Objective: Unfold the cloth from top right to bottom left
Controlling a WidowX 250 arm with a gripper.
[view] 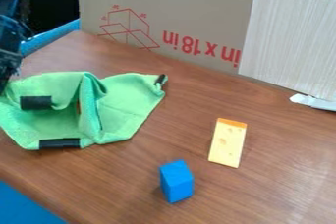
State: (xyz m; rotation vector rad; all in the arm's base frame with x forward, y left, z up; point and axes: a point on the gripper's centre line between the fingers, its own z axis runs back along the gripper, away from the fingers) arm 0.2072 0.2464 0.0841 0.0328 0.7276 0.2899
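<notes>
Cardboard [197,12] rises behind the green cloth [128,100]: partly unfolded, I'd judge, folds remaining; claw [6,70] beside it, can't tell how wide.

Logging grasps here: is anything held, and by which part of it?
Cannot be told. The gripper is at the view's left edge, by the upper left part of the green cloth; whether it grips there is unclear.

Cloth [134,102]: matt fabric, creased. Table [269,193]: brown wood grain, smooth, faintly glossy. Cardboard [197,2]: matt, smooth brown paper face. Panel [289,36]: pale wood grain, matt. Block [176,181]: smooth, matt. Toy cheese [227,144]: smooth.
</notes>
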